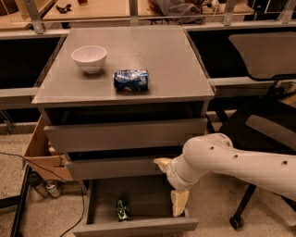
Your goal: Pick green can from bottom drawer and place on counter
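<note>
The green can [122, 209] stands in the open bottom drawer [138, 226], left of the tray's middle. My gripper [168, 187] hangs over the drawer's right side, to the right of the can and a little above it. Its cream fingers [179, 202] are spread apart with nothing between them. The white arm reaches in from the right. The counter [157, 51] is the grey cabinet top above. It carries a white bowl [89, 58] and a blue and silver can [131, 79] lying on its side.
The two upper drawers [125, 134] stand slightly ajar. A cardboard box [40, 155] and bottles [46, 187] sit on the floor at the left. A black office chair [266, 125] stands at the right. A wooden tabletop [92, 8] lies behind.
</note>
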